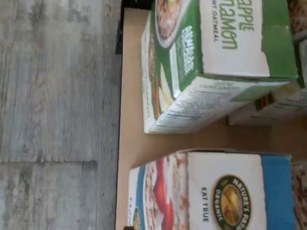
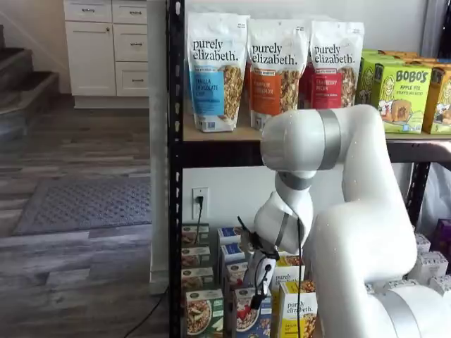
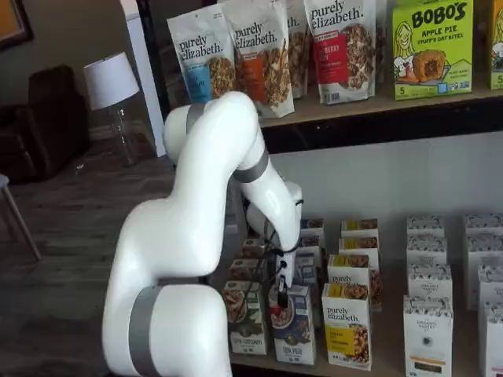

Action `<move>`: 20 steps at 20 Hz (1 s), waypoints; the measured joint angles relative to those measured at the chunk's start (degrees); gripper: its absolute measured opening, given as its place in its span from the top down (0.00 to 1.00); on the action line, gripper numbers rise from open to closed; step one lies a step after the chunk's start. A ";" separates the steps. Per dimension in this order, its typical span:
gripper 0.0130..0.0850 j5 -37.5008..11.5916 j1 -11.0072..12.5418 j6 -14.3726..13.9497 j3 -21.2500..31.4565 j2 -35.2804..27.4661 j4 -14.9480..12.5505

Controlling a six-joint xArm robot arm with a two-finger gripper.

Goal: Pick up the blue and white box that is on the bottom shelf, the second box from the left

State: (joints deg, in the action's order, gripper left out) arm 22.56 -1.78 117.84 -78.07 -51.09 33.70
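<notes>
Gripper (image 3: 281, 297) down at blue and white box (image 3: 293, 334) at front of bottom shelf (image 3: 259, 363), just beside green-and-white box (image 3: 245, 316); finger gap indiscernible. Descend plumb, straddling white top, clear of neighbour.

We saw matt printed cardboard on the blue and white box (image 1: 211, 191), smooth tan board beneath it on the bottom shelf (image 1: 132, 96), grey grained wood-look flooring (image 1: 53, 96), and glossy white plastic on the arm shell (image 3: 189, 236).
</notes>
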 joint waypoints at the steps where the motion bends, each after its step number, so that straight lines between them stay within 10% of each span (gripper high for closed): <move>1: 0.00 -0.01 0.07 -0.37 -0.54 -0.43 -0.47; 15: 0.00 4.41 0.97 -11.25 -7.47 -5.42 -13.32; 20: 0.00 4.06 0.81 -12.01 -7.29 -5.78 -14.13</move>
State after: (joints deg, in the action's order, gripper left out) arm 26.61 -0.97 105.83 -85.35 -56.87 19.57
